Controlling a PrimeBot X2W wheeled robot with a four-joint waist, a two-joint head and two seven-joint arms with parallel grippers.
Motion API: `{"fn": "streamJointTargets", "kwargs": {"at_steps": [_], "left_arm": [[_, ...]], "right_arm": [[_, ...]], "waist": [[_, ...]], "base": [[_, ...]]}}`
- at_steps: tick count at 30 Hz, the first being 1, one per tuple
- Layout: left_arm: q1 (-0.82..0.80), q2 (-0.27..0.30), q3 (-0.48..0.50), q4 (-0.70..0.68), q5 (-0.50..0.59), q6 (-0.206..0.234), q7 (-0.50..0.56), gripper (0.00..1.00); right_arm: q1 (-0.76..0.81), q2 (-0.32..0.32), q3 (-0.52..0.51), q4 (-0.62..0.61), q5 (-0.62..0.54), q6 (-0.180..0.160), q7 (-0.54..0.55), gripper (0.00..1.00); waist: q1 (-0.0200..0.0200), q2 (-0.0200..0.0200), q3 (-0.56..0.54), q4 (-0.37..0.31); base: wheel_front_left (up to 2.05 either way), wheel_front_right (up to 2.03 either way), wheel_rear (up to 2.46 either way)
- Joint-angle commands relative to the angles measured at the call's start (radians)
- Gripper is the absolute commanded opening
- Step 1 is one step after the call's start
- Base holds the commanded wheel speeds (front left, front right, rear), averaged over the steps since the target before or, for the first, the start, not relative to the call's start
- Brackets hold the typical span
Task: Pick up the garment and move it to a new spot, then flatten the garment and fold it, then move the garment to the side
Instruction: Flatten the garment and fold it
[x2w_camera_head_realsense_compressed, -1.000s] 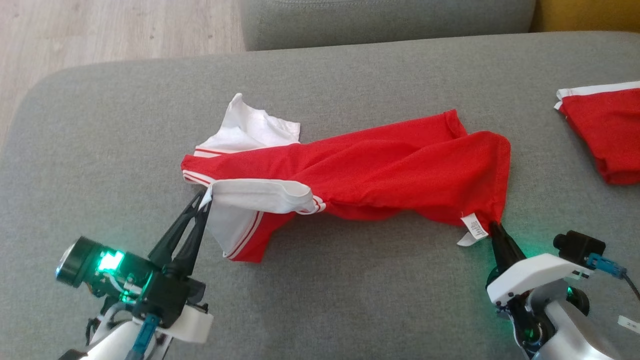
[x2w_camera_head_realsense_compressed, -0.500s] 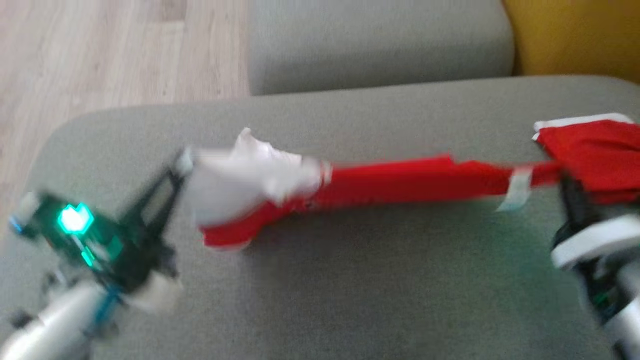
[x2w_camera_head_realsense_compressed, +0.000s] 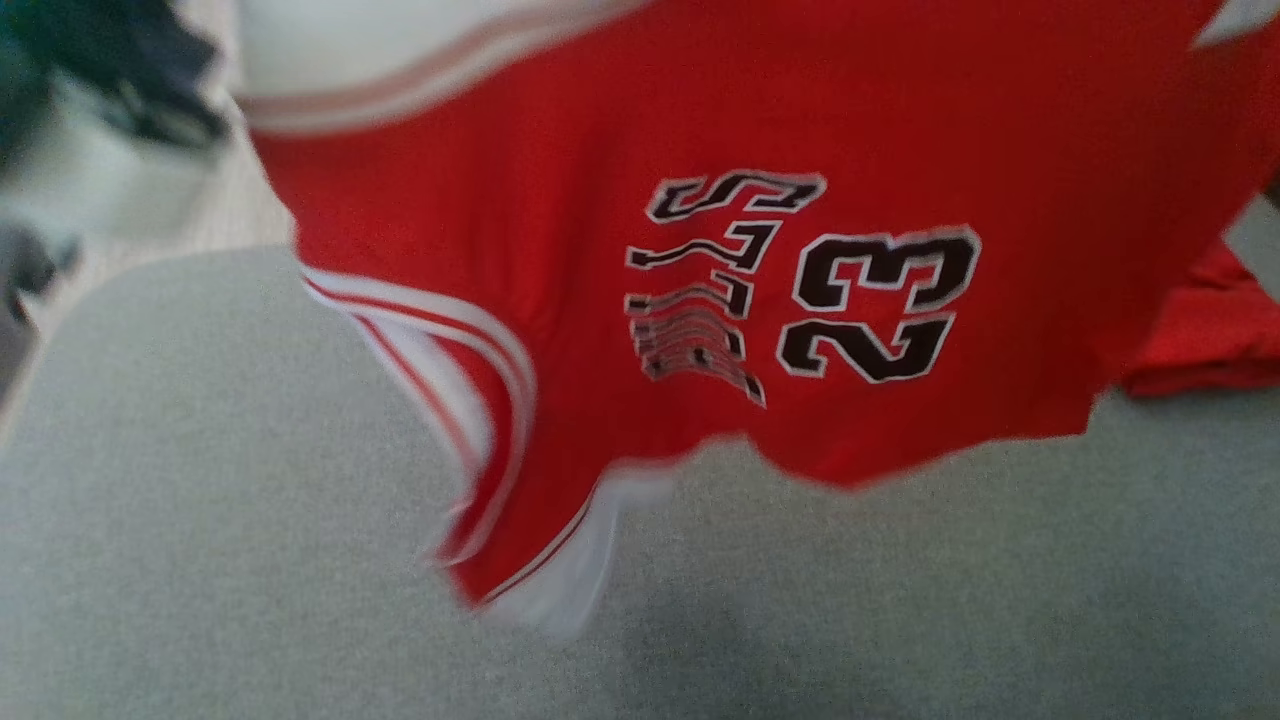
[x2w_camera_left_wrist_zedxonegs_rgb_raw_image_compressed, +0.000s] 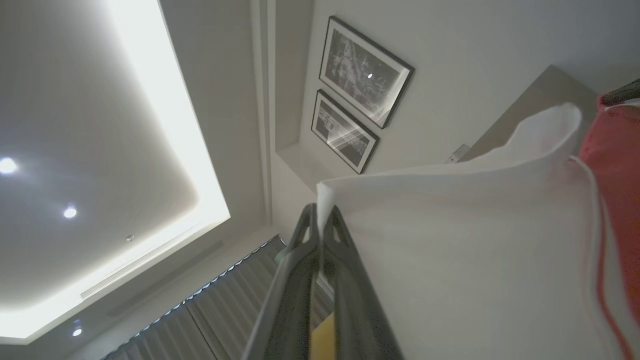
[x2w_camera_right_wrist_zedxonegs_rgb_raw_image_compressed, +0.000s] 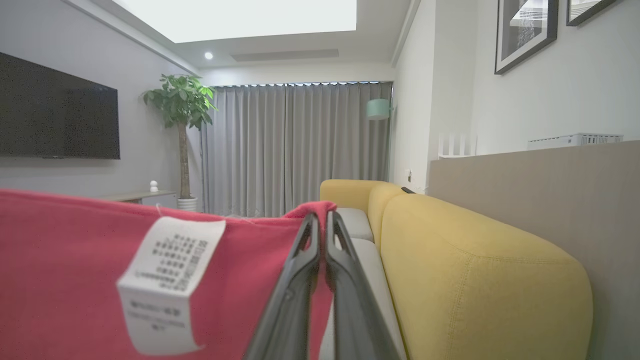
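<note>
Left claw (x2w_camera_left_wrist_zedxonegs_rgb_raw_image_compressed: 321, 214), right claw (x2w_camera_right_wrist_zedxonegs_rgb_raw_image_compressed: 322, 220) gripping jersey (x2w_camera_head_realsense_compressed: 600, 250) (numbered 23), grey sofa (x2w_camera_head_realsense_compressed: 200, 550) below, curtains (x2w_camera_right_wrist_zedxonegs_rgb_raw_image_compressed: 295, 150)

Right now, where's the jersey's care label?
Right wrist view, lower left: the care label hangs on the red jersey, just left of the right end effector, which pinches the fabric's edge.

1. red jersey with white trim (x2w_camera_head_realsense_compressed: 450, 220): top cut off at 12 o'clock of the head view, hem motion-blurred, black lettering (x2w_camera_head_realsense_compressed: 695, 300) beside the 23 smeared, unreadable.
2. second red cloth (x2w_camera_head_realsense_compressed: 1215, 340), 3 o'clock: mostly hidden behind the jersey.
3. white care label (x2w_camera_right_wrist_zedxonegs_rgb_raw_image_compressed: 167, 285), right wrist view: print too small to read.
</note>
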Motion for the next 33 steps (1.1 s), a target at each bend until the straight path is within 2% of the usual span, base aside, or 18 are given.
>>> {"fn": "streamJointTargets", "kwargs": {"at_steps": [1, 5, 10, 12, 17, 20, 25, 33], "left_arm": [[-0.066, 0.026, 0.065, 0.035, -0.024, -0.014, 0.018, 0.00], [-0.177, -0.024, 0.068, 0.200, -0.079, -0.082, 0.044, 0.00], [-0.348, -0.097, 0.043, 0.383, -0.067, -0.121, 0.030, 0.00], [-0.427, -0.121, 0.015, 0.442, -0.028, -0.132, 0.000, 0.00], [-0.608, -0.190, 0.019, 0.541, 0.048, -0.105, -0.077, 0.00], [-0.646, -0.215, 0.025, 0.553, 0.067, -0.105, -0.087, 0.00], [-0.543, -0.210, 0.054, 0.469, 0.047, -0.128, -0.088, 0.00], [-0.134, -0.141, 0.082, 0.308, 0.030, -0.137, -0.089, 0.00]], "right_arm": [[-0.061, -0.002, 0.011, -0.013, -0.016, 0.007, 0.022, 0.00], [-0.189, 0.023, 0.051, 0.079, -0.056, 0.007, 0.065, 0.00], [-0.365, 0.063, 0.100, 0.218, -0.078, 0.007, 0.027, 0.00], [-0.440, 0.070, 0.117, 0.270, -0.085, 0.007, -0.006, 0.00], [-0.610, 0.059, 0.146, 0.361, -0.122, 0.007, -0.144, 0.00], [-0.667, 0.042, 0.165, 0.402, -0.142, 0.007, -0.223, 0.00], [-0.650, 0.020, 0.228, 0.468, -0.147, 0.007, -0.295, 0.00], [-0.439, 0.037, 0.316, 0.536, -0.086, 0.007, -0.366, 0.00]], "waist": [[0.0001, 0.0000, 0.030, -0.010], [0.0001, 0.0000, 0.115, -0.006], [0.0001, 0.0000, 0.270, 0.013], [0.0001, 0.0000, 0.325, 0.023], [0.0001, 0.0000, 0.421, 0.051], [0.0001, 0.0000, 0.452, 0.068], [0.0001, 0.0000, 0.483, 0.095], [0.0001, 0.0000, 0.471, 0.105]], "base": [[0.00, 0.00, 0.00], [0.00, 0.00, 0.00], [0.00, 0.00, 0.00], [0.00, 0.00, 0.00], [0.00, 0.00, 0.00], [0.00, 0.00, 0.00], [0.00, 0.00, 0.00], [0.00, 0.00, 0.00]]}}
